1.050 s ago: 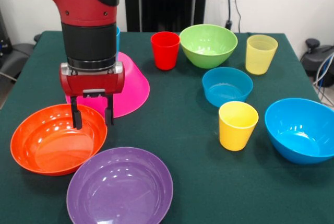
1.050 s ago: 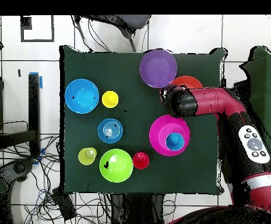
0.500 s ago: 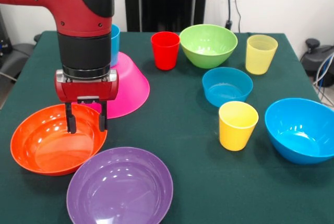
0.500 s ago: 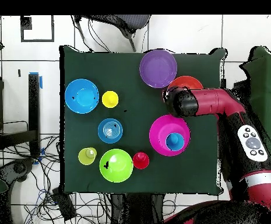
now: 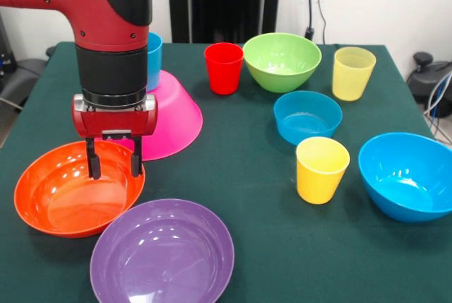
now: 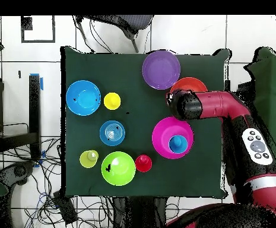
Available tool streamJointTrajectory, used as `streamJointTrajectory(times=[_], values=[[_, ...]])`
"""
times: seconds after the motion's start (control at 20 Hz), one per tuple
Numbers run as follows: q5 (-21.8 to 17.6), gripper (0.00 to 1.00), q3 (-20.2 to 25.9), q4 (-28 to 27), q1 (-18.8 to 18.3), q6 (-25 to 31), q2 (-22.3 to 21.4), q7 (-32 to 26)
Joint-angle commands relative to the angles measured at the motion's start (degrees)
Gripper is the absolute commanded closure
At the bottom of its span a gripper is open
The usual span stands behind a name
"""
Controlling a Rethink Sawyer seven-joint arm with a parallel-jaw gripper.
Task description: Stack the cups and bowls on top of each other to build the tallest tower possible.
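My gripper is open and hangs over the far right part of the orange bowl, one finger close to its rim. The tower is the upside-down pink bowl with a blue cup on it, just behind the gripper. A purple bowl lies upright in front. In the overhead view the arm covers the gripper and part of the orange bowl, beside the pink bowl, the blue cup and the purple bowl.
On the green table stand a red cup, a green bowl, a pale yellow cup, a small blue bowl, a yellow cup and a larger blue bowl.
The gripper has shifted a little to the left in the front view and come down closer to the orange bowl. It stays open. Bowls and cups have not moved.
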Motion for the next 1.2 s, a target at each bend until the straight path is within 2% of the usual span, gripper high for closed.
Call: streamJointTrajectory(times=[0.05, 0.35, 0.55, 0.95, 1.2], values=[[0.33, 0.0, -2.61, 1.03, 4.38, 1.96, 0.04, 1.84], [3.57, 0.0, -0.72, 3.48, 2.98, 1.6, -0.9, 0.84], [5.49, 0.0, -0.19, 2.76, 2.14, 1.86, 0.94, -0.39], [2.0, 0.0, -5.42, -2.79, 5.59, 4.13, 5.0, -0.73], [1.09, 0.0, -7.88, -3.92, 6.69, 3.85, 6.16, -0.38]])
